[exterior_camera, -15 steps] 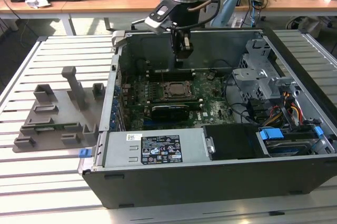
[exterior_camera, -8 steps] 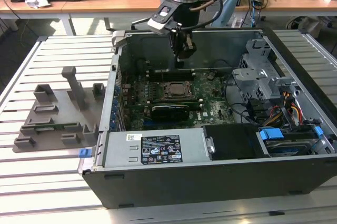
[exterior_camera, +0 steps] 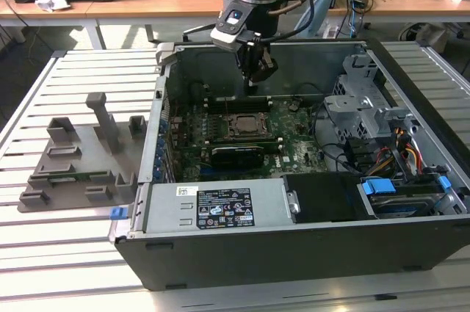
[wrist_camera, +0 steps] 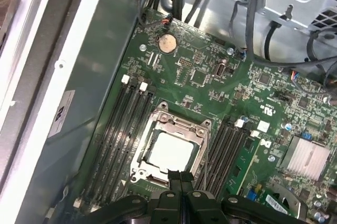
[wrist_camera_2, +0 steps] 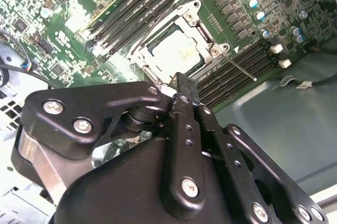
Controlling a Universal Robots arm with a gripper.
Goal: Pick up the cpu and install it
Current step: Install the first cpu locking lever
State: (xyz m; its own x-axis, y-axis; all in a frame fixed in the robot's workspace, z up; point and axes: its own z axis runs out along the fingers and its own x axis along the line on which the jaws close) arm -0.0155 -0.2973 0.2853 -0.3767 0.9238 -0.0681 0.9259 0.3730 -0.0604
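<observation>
cpu count: one; I see the cpu (wrist_camera: 171,153) lying flat in the socket frame (wrist_camera: 158,124) on the motherboard (wrist_camera: 200,76), silver top up, also clear in the second wrist view (wrist_camera_2: 176,54)
gripper count: one; the gripper (exterior_camera: 252,86) hangs inside the open computer case (exterior_camera: 294,253), above the board just beside the socket
fingers: pressed together with no gap that I can make out, nothing between them; in the first wrist view the fingertips (wrist_camera: 176,175) overlap the socket's edge
contact: the tips look apart from the cpu
memory slots: two banks (wrist_camera: 118,129), one along each side of the socket
coin cell: one (wrist_camera: 167,43), well apart from the socket
finned heatsink: one (wrist_camera: 308,158), beyond the slot bank
in the way: the gripper's own black links (wrist_camera_2: 158,171) cover part of the board in the second wrist view; cables (wrist_camera: 258,29) hang near the metal drive cage (exterior_camera: 360,92)
outside the case: grey holder blocks (exterior_camera: 81,165) on the slatted table (exterior_camera: 66,253), at the exterior view's left
</observation>
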